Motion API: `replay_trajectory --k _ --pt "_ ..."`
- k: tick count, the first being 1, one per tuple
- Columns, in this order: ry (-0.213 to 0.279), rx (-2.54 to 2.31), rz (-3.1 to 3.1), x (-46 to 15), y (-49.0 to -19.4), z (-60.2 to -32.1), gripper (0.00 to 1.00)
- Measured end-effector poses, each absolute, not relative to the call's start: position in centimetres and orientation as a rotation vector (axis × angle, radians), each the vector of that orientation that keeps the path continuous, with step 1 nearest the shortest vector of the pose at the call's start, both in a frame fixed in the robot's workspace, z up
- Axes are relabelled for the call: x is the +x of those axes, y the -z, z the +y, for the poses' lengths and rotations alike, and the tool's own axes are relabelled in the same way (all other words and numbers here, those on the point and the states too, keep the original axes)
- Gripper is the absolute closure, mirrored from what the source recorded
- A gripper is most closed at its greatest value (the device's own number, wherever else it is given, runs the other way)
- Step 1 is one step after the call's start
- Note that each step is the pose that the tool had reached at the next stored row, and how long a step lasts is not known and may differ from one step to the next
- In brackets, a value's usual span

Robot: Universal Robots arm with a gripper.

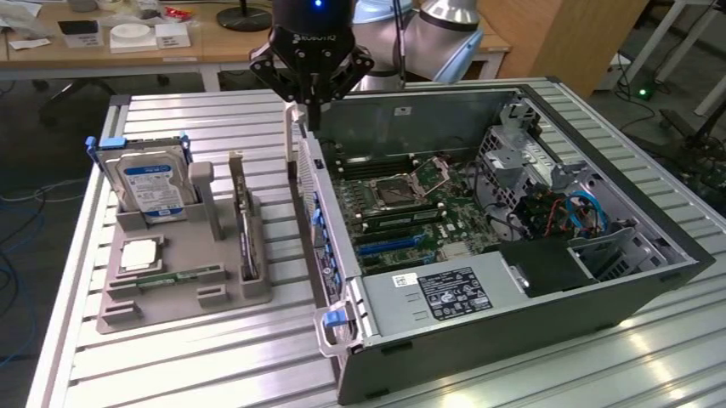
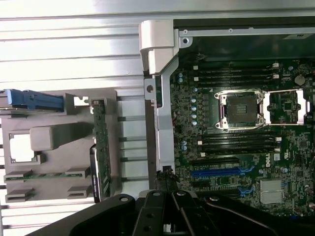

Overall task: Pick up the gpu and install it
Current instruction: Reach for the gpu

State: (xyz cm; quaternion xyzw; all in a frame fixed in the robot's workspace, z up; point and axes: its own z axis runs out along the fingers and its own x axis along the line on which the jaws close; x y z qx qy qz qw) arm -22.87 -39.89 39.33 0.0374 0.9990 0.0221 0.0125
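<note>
Gripper [image 1: 309, 110] is at upper centre of the frame, fingers pinched shut w/ nothing between them as far as I can see. Tips hang just over the PC case [image 1: 545, 314] wall that faces the tray. The gpu card [image 1: 243, 225] is at left-centre, standing on edge in the grey tray [image 1: 170, 304], near the hard drive [image 1: 151, 183]. So pick-up not done, install not done. Blue slot [image 1: 392, 246] on the board looks bare.
</note>
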Motion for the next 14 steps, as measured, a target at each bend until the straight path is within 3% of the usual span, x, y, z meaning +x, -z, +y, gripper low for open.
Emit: replay_trajectory --k 14 --pt "-0.069 0.117 3.114 -24.3 -39.3 -39.9 0.90"
